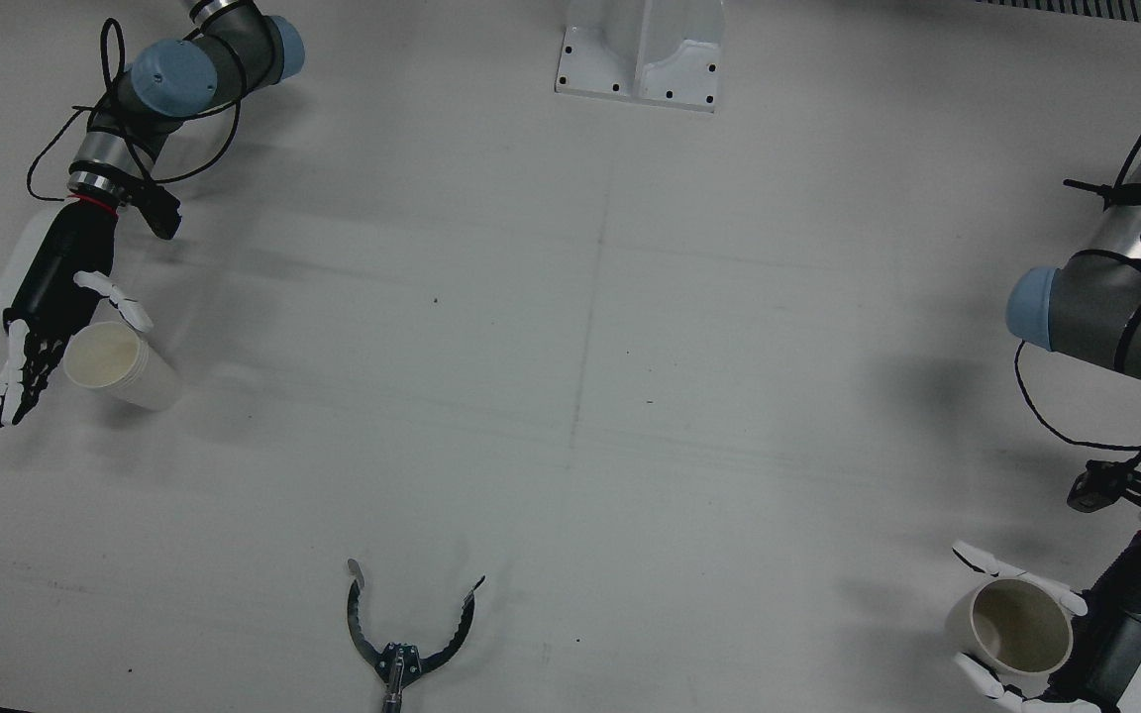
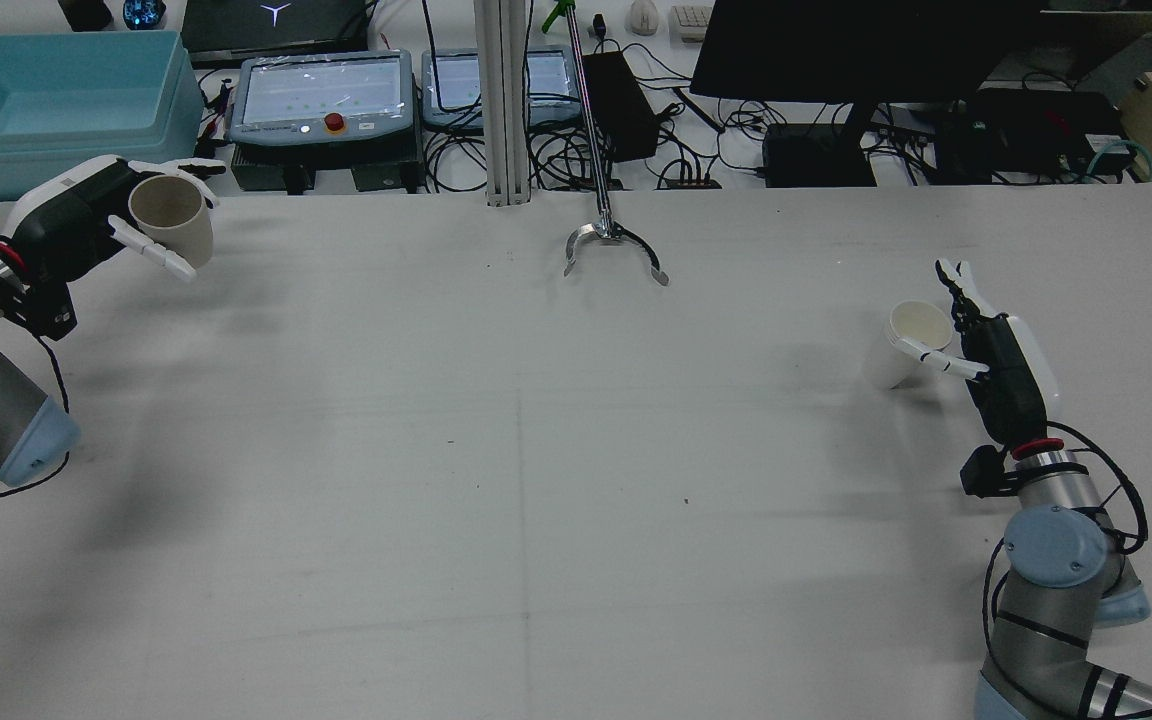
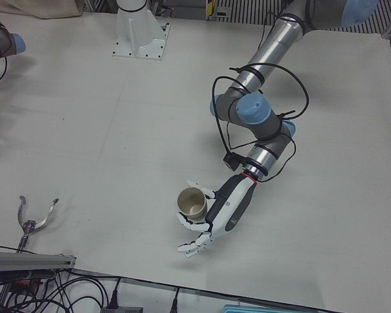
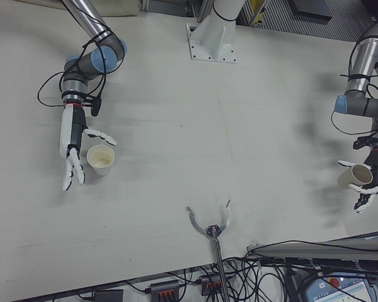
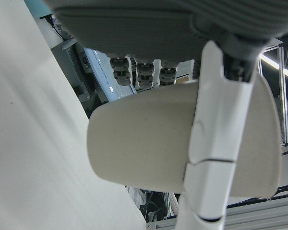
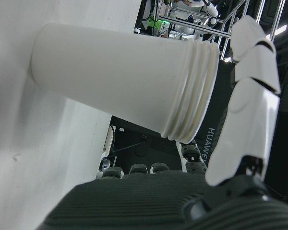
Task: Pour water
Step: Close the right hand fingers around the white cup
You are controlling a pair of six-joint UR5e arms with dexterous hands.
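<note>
A beige paper cup (image 2: 171,215) is held off the table, slightly tilted, in my left hand (image 2: 76,220), whose fingers (image 5: 216,158) wrap around its wall. The same cup (image 1: 1021,624) shows its empty inside in the front view and sits in the left hand (image 3: 227,207) in the left-front view. A white ribbed cup (image 1: 120,364) stands on the table by my right hand (image 1: 41,307). That hand is open, its fingers stretched straight along one side of the cup and its thumb near the rim. The right hand view shows this cup (image 6: 120,79) resting on the table.
A metal claw on a long rod (image 1: 410,634) lies on the table at the operators' edge, midway between the arms. A white pedestal (image 1: 642,50) stands at the robot's side. Beyond the table edge are a blue bin (image 2: 46,100) and teach pendants (image 2: 326,95).
</note>
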